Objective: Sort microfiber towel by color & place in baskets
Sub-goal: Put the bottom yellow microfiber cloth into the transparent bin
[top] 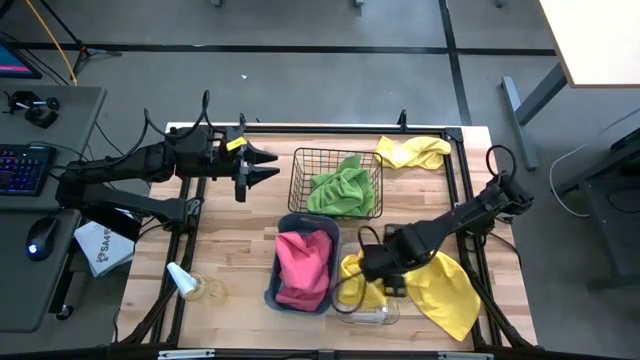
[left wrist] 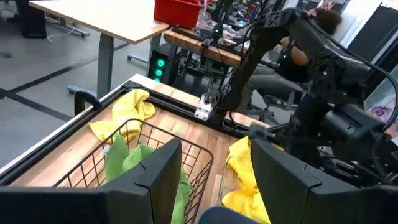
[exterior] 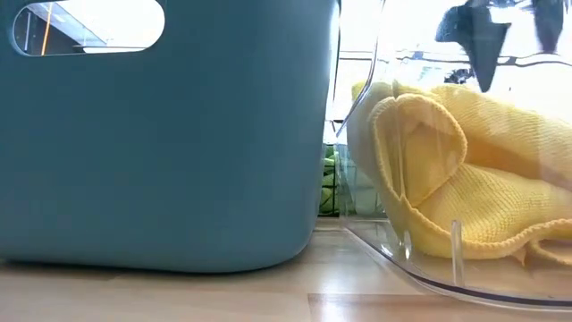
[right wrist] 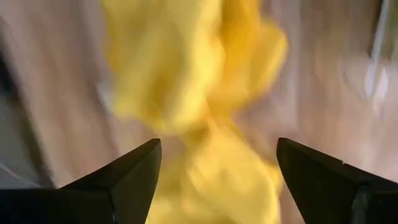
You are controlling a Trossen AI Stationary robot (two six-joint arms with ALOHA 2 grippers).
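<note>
Jaws of our right gripper [top: 372, 268] gape wide above the yellow towel [top: 440, 290], half inside the clear bin [top: 385, 316]; next we tuck in the trailing half. Left gripper [top: 262, 165] waits, parted.

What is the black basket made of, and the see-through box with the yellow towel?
The black basket looks like thin metal wire, dark-coated: you see the green towel through its open grid. The see-through box seems hard, glossy clear plastic; light glints on its walls. The yellow towel looks like soft, nubby cloth.
</note>
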